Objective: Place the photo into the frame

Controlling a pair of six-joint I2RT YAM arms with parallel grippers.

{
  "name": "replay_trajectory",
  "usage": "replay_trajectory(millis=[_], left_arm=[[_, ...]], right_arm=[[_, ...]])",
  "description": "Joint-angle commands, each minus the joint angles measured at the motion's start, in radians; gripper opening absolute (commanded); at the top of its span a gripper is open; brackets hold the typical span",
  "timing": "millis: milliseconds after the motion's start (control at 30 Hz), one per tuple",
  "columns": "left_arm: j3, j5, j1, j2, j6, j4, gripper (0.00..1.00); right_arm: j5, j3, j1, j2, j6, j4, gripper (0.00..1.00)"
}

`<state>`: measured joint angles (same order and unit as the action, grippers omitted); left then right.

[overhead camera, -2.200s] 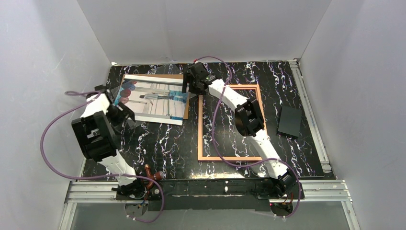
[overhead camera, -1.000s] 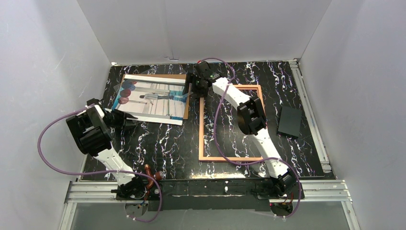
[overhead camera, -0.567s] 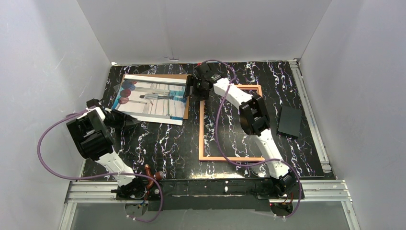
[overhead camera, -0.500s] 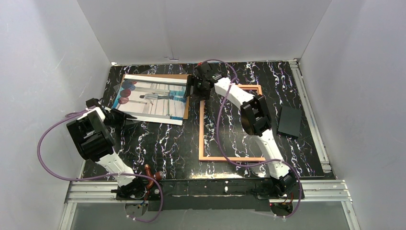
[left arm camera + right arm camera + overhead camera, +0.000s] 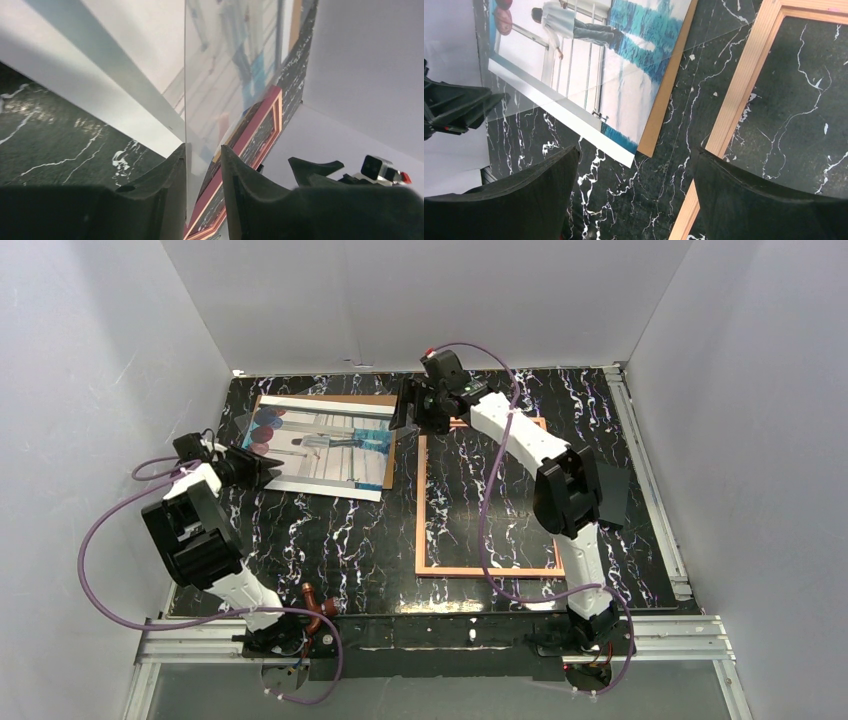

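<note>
The photo [image 5: 320, 445] lies face up on a brown backing board [image 5: 386, 445] at the back left, with a clear pane [image 5: 220, 75] over it. My left gripper [image 5: 266, 470] is at the photo's near left corner. In the left wrist view [image 5: 203, 147] the pane's corner runs between the fingers against one of them, with a gap to the other. The frame [image 5: 420, 510] lies copper side up right of centre. My right gripper [image 5: 408, 412] hovers wide open [image 5: 636, 150] over bare table between the board's corner [image 5: 669, 90] and the frame's left rail [image 5: 734, 110].
A flat black rectangle [image 5: 612, 495] lies at the right, partly behind my right arm's elbow [image 5: 565, 495]. White walls close in the table on three sides. The photo [image 5: 589, 75] overhangs the board towards the near side.
My left gripper has moved back along the photo's left edge, and its jaws have narrowed around the pane's corner. My right arm's elbow swung right and its gripper drew back slightly from the photo.
</note>
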<state>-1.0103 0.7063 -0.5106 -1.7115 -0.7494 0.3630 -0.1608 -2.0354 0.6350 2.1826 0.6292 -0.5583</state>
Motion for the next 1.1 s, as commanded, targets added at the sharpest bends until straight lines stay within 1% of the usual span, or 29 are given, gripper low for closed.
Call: replay_trajectory(millis=[0,133,233,400,500,633,733,933,1067], left_arm=[[0.015,0.083,0.021,0.061,-0.020,-0.002,0.25],[0.032,0.052,0.023,0.103,0.000,-0.054,0.14],[0.049,0.026,0.023,0.143,0.010,-0.085,0.09],[0.044,0.023,0.022,0.187,0.004,-0.141,0.00],[0.066,0.018,0.023,0.236,-0.013,-0.164,0.00],[0.090,-0.004,0.023,0.318,0.000,-0.250,0.00],[0.133,0.017,0.024,0.381,-0.041,-0.264,0.00],[0.262,0.023,0.024,0.542,-0.134,-0.271,0.00],[0.312,0.021,0.026,0.642,-0.179,-0.293,0.00]], right_arm=[[-0.014,0.053,-0.003,-0.040,0.001,-0.007,0.91],[-0.034,0.089,-0.004,-0.054,0.024,-0.007,0.90],[-0.039,0.118,-0.002,-0.071,0.030,-0.003,0.90],[-0.063,0.178,-0.001,-0.117,0.043,-0.003,0.90],[-0.082,0.232,-0.002,-0.156,0.069,0.009,0.90],[-0.140,0.324,0.005,-0.212,0.133,0.037,0.91],[-0.181,0.402,0.023,-0.269,0.186,0.078,0.91],[-0.213,0.606,0.083,-0.390,0.352,0.261,0.92],[-0.218,0.736,0.136,-0.439,0.481,0.408,0.92]])
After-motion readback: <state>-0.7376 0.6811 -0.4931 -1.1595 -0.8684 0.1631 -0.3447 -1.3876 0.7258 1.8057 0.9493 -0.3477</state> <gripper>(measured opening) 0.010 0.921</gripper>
